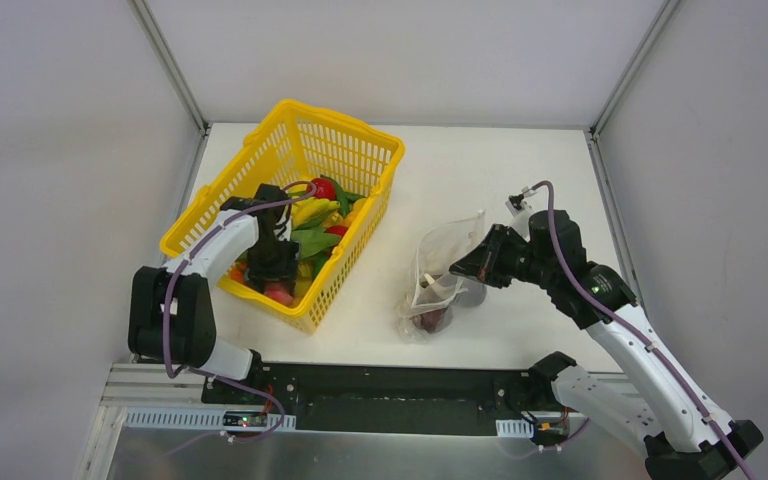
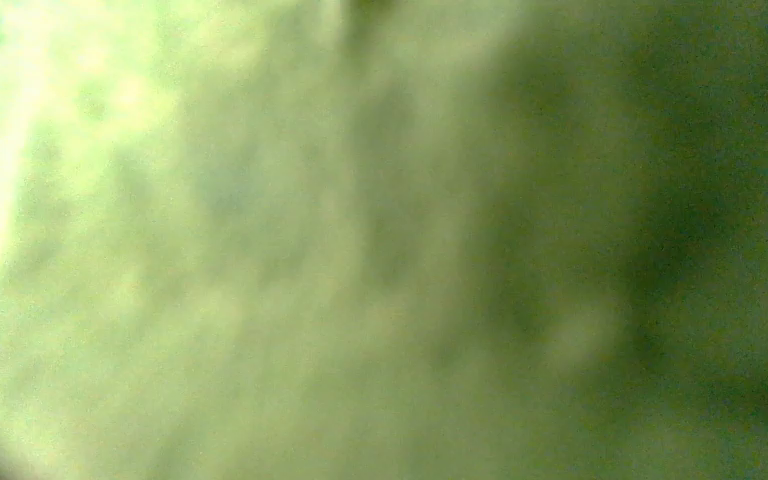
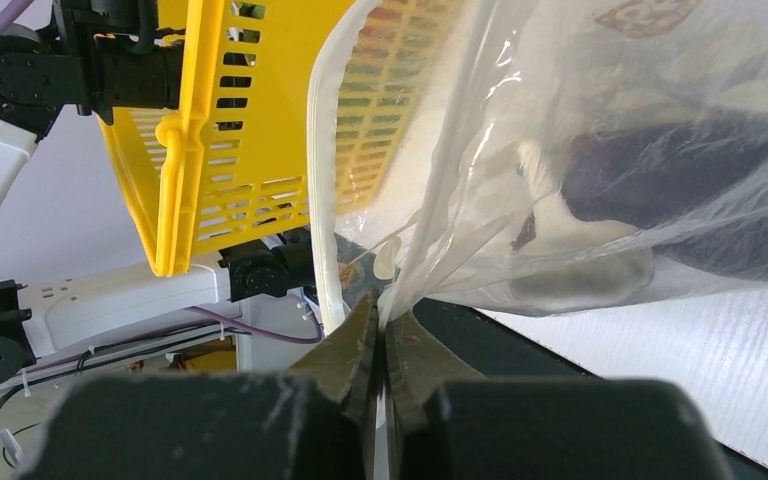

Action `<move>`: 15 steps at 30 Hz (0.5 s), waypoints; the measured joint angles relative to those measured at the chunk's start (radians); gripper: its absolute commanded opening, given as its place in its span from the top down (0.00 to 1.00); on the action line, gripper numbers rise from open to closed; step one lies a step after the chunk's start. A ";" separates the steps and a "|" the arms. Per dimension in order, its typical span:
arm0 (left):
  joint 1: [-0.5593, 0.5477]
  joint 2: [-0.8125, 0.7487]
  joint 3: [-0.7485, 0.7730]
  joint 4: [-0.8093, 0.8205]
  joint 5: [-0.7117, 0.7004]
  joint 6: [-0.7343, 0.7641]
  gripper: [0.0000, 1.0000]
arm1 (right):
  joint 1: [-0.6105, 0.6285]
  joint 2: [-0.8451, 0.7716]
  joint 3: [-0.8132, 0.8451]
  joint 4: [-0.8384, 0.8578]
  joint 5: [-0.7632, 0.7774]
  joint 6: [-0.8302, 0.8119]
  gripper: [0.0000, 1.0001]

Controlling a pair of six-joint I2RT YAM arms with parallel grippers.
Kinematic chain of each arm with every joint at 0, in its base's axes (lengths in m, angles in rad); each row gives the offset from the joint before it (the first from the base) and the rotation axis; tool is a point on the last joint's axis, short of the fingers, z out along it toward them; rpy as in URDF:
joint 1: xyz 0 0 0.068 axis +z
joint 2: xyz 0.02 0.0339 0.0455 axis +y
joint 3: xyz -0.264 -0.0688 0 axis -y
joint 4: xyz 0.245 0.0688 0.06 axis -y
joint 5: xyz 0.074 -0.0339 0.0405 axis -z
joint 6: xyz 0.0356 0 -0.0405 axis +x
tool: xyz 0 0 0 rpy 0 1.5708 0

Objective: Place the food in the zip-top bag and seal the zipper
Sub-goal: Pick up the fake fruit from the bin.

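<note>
The yellow basket point(image 1: 260, 150) holds the food: a red piece point(image 1: 324, 188), yellow bananas point(image 1: 310, 212), long green ones point(image 1: 315, 242) and a reddish piece point(image 1: 278, 293). My left gripper point(image 1: 274, 270) is down among this food, its fingers hidden. The left wrist view shows only a blurred green surface point(image 2: 360, 240) right against the lens. The clear zip-top bag point(image 1: 442, 262) stands right of the basket with a dark purple piece point(image 1: 432, 318) inside. My right gripper point(image 3: 381, 312) is shut on the bag's mouth edge point(image 3: 430, 250), beside the whitish zipper strip point(image 3: 320, 200). The purple piece point(image 3: 660, 170) shows through the plastic.
The basket's mesh wall point(image 3: 220, 150) lies just beyond the bag in the right wrist view. White enclosure walls surround the table point(image 1: 520, 170). A black base rail point(image 1: 400, 385) runs along the near edge.
</note>
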 measured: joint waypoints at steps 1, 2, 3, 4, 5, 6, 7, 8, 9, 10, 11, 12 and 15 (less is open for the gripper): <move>0.000 -0.006 -0.001 0.005 0.006 -0.005 0.60 | 0.000 0.000 0.000 0.000 0.000 0.000 0.95; 0.000 -0.016 -0.001 0.011 0.014 -0.016 0.62 | 0.000 0.000 0.000 0.000 0.000 0.000 0.95; 0.000 -0.028 -0.002 0.021 0.024 -0.027 0.63 | 0.000 0.000 0.000 0.000 0.000 0.000 0.95; -0.002 -0.047 -0.005 0.037 0.038 -0.040 0.64 | 0.000 0.000 0.000 0.000 0.000 0.000 0.95; -0.005 -0.059 -0.006 0.047 0.047 -0.051 0.64 | 0.000 0.000 0.000 0.000 0.000 0.000 0.95; -0.011 -0.077 -0.008 0.064 0.057 -0.068 0.64 | 0.000 0.000 0.000 0.000 0.000 0.000 0.95; -0.018 -0.086 -0.008 0.075 0.066 -0.080 0.64 | 0.000 0.000 0.000 0.000 0.000 0.000 0.95; -0.029 -0.094 -0.008 0.092 0.071 -0.096 0.64 | 0.000 0.000 0.000 0.000 0.000 0.000 0.95; -0.040 -0.097 -0.008 0.104 0.075 -0.106 0.64 | 0.000 0.000 0.000 0.000 0.000 0.000 0.95; -0.056 -0.097 -0.008 0.123 0.076 -0.123 0.64 | 0.000 0.000 0.000 0.000 0.000 0.000 0.95; -0.074 -0.095 -0.008 0.143 0.076 -0.140 0.65 | 0.000 0.000 0.000 0.000 0.000 0.001 0.95; -0.094 -0.091 -0.006 0.159 0.075 -0.158 0.65 | 0.000 0.000 0.000 0.000 0.000 0.002 0.95; -0.150 -0.059 0.018 0.186 0.065 -0.203 0.65 | 0.000 0.000 0.000 0.000 0.000 0.003 0.95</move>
